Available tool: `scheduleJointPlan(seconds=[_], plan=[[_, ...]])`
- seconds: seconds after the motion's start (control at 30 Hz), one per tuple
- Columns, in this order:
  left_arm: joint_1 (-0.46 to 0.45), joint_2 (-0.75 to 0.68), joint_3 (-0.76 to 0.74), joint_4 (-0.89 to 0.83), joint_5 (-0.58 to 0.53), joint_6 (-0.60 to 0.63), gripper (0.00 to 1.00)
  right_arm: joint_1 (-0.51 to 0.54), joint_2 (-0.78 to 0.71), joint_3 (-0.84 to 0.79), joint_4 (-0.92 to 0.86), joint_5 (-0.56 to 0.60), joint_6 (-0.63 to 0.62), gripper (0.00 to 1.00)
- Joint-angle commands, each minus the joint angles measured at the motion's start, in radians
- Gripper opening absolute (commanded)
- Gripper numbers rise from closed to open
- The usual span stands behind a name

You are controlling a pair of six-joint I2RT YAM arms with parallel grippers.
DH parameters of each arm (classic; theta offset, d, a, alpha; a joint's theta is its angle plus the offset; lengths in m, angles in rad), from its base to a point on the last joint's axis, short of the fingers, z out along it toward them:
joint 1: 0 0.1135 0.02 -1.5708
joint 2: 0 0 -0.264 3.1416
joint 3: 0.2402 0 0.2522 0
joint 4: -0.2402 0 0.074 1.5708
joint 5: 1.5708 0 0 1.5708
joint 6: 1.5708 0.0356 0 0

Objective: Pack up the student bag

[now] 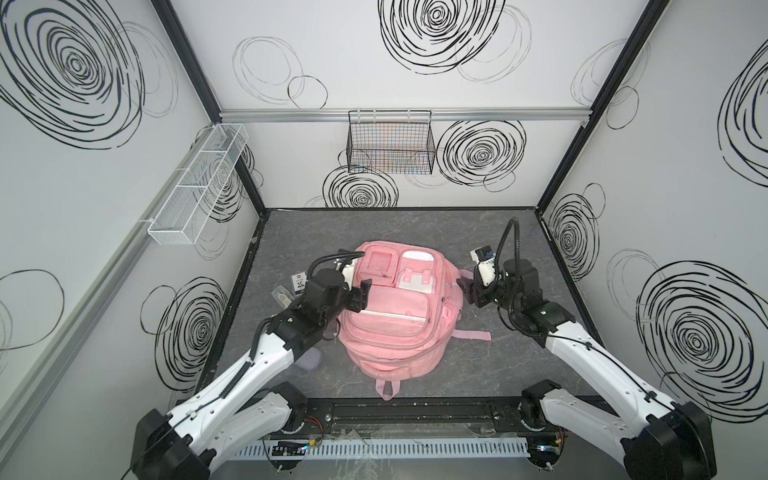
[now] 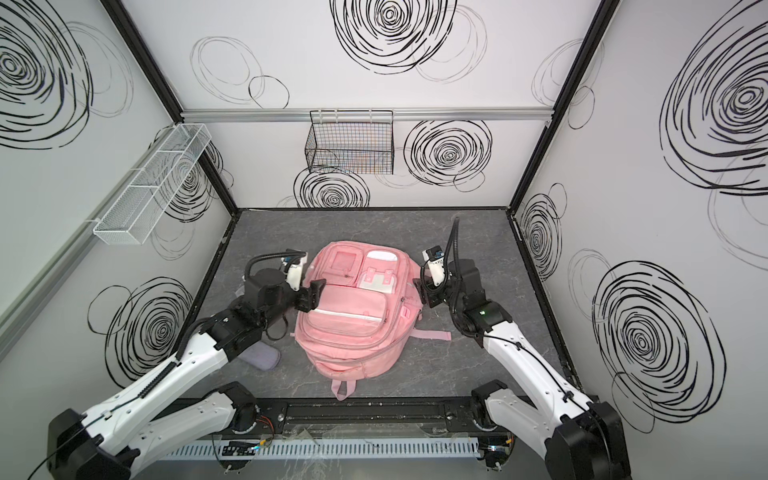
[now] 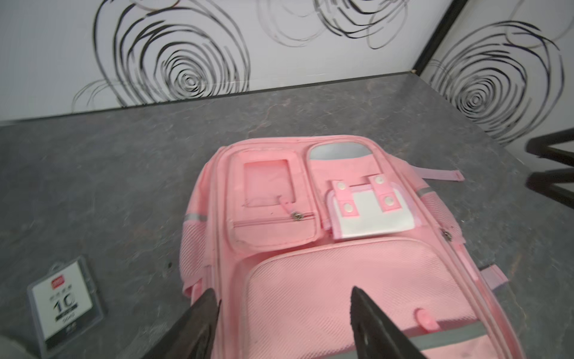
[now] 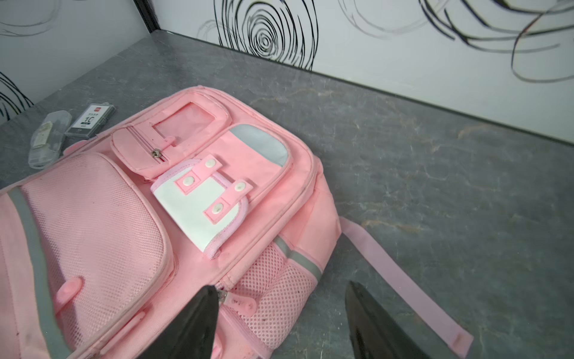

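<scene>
Soft pink fabric student bag (image 1: 395, 328) lies at frame centre, left gripper (image 1: 361, 296) and right gripper (image 1: 467, 291) spread wide and empty either side, clear plastic box (image 1: 299, 283) labelled "10" to its left.

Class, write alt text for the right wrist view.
A pink student bag lies front-up on a grey table, with the open right tool at its mesh side pocket. A labelled case and a clear case lie beside it.

Bright even light, soft shadows, wide-angle distortion
</scene>
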Motion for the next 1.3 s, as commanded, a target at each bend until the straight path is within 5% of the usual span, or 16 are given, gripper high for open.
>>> scheduleJointPlan(seconds=[0.0, 0.1, 0.23, 0.43, 0.63, 1.17, 1.27], plan=[[0.072, -0.083, -0.126, 0.010, 0.129, -0.189, 0.71, 0.001, 0.016, -0.015, 0.035, -0.084, -0.206, 0.71], [0.090, -0.160, -0.230, 0.008, 0.128, -0.281, 0.70, 0.004, 0.055, -0.003, -0.026, -0.054, -0.262, 0.70], [0.007, -0.198, -0.255, 0.017, 0.041, -0.315, 0.71, 0.023, 0.065, -0.028, 0.000, 0.040, -0.250, 0.62], [-0.005, -0.178, -0.336, 0.046, 0.071, -0.458, 0.71, 0.035, 0.104, -0.072, 0.041, -0.006, -0.217, 0.62], [-0.054, -0.312, -0.450, 0.052, 0.002, -0.559, 0.71, 0.080, 0.144, -0.074, 0.023, -0.057, -0.276, 0.58], [-0.061, -0.278, -0.508, 0.151, 0.044, -0.595, 0.71, 0.105, 0.329, 0.029, 0.018, 0.031, -0.316, 0.58], [-0.061, -0.268, -0.520, 0.172, 0.051, -0.608, 0.71, 0.105, 0.355, 0.044, 0.022, 0.010, -0.355, 0.44]])
